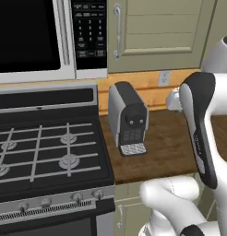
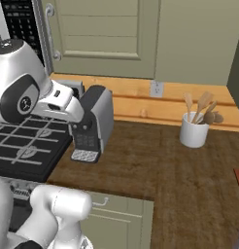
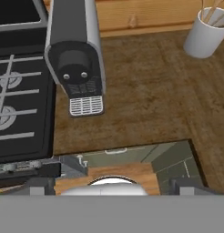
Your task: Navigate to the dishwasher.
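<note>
The stove [image 1: 46, 147] takes up the left of the left base view — black top, grey grates, a row of knobs [image 1: 60, 199] along its front edge. Above it hangs the microwave [image 1: 46, 37] with its dark keypad. To the right of the microwave are sage-green wall cabinets [image 2: 107, 34], one with a long metal handle [image 1: 117, 30].

A dark wooden counter [image 2: 179, 180] runs right from the stove, backed by a lighter wood strip with a wall outlet [image 2: 156, 89]. Green base cabinets [image 2: 119, 219] sit under the counter's front edge.

On the counter just beside the stove stands a grey-and-black coffee machine [image 1: 129, 120], its drip tray [image 3: 86, 105] facing forward. Well apart, near the back strip, a white cup [image 2: 194, 130] holds wooden utensils [image 2: 203, 108].

The gripper [image 3: 111, 186] shows at the bottom of the hand view as two dark tips set far apart, nothing between them. The dishwasher cannot be placed from these views.
</note>
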